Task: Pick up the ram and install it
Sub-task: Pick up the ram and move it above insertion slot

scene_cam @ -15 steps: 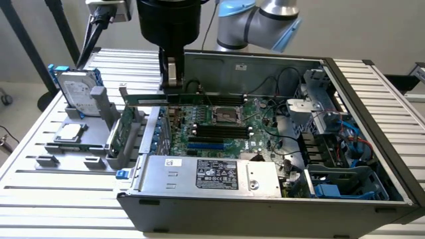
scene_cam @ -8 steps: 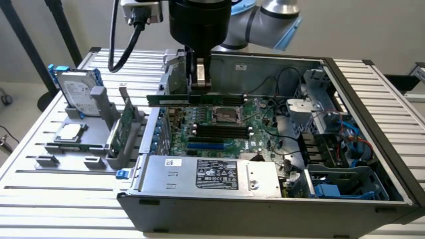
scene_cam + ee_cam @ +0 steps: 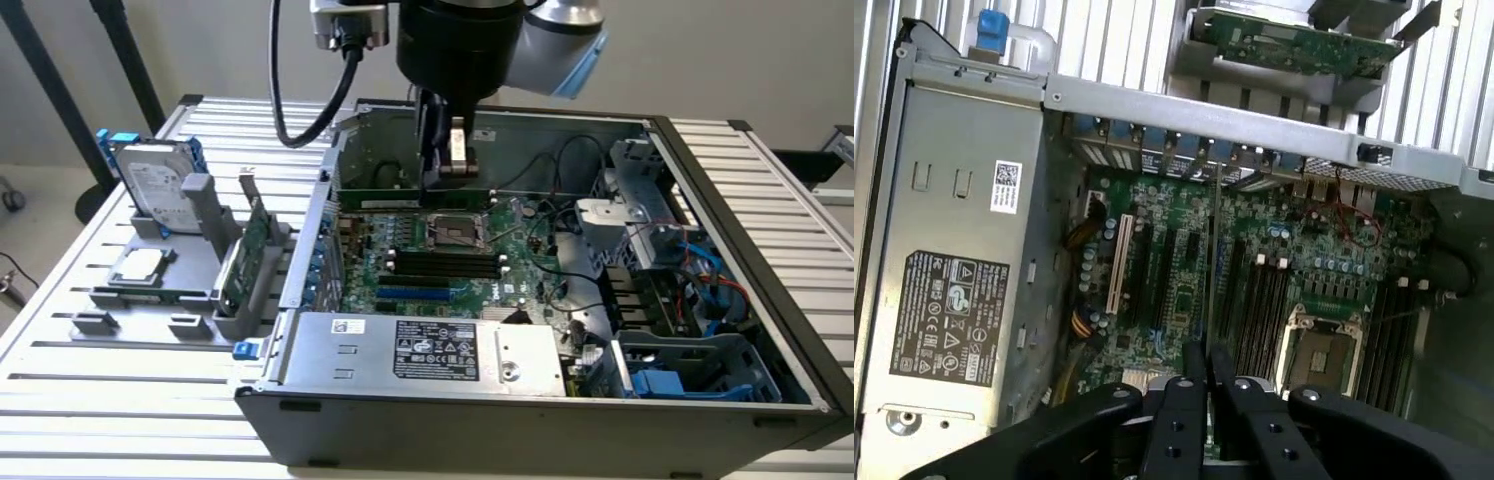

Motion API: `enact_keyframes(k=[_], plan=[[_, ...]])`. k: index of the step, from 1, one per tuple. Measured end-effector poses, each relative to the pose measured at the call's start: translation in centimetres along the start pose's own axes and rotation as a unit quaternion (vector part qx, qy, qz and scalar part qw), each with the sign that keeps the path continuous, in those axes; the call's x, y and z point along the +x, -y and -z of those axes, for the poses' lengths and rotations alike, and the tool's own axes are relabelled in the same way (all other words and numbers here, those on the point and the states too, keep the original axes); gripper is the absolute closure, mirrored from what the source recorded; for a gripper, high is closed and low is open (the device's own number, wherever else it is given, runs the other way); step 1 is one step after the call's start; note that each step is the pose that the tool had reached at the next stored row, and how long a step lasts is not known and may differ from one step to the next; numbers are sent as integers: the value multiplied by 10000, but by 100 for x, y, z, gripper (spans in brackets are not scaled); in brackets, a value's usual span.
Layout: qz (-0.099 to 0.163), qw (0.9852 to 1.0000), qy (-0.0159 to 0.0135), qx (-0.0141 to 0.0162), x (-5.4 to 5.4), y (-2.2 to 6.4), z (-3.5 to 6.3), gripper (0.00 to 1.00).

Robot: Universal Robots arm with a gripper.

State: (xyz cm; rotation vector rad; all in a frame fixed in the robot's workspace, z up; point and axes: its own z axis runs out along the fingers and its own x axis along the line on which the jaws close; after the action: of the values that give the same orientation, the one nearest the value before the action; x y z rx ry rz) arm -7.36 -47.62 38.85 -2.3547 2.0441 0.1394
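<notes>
apparently the ram (image 3: 1211, 260) was gripped, seen edge-on as a thin line between the closed fingers of the gripper (image 3: 1209, 372), which hung over the motherboard (image 3: 1154, 205) inside the open case (image 3: 1254, 122). its long axis ran parallel to the black memory slots (image 3: 1256, 310). these lay just beside it, between its line and the cpu socket (image 3: 1324, 358), so the offset looked sideways toward the socket, and downward. the power supply (image 3: 954, 140) carried a black rating label (image 3: 949, 318) with certification marks and a small white barcode sticker (image 3: 1009, 187); none of the writing could be read.
</notes>
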Motion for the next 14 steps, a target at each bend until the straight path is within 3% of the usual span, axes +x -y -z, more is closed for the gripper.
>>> enact_keyframes(k=[11,14], plan=[[-9,9999,-157,-22,-400,179,-60,87],[-10,9998,-186,-26,-468,227,-97,87]])
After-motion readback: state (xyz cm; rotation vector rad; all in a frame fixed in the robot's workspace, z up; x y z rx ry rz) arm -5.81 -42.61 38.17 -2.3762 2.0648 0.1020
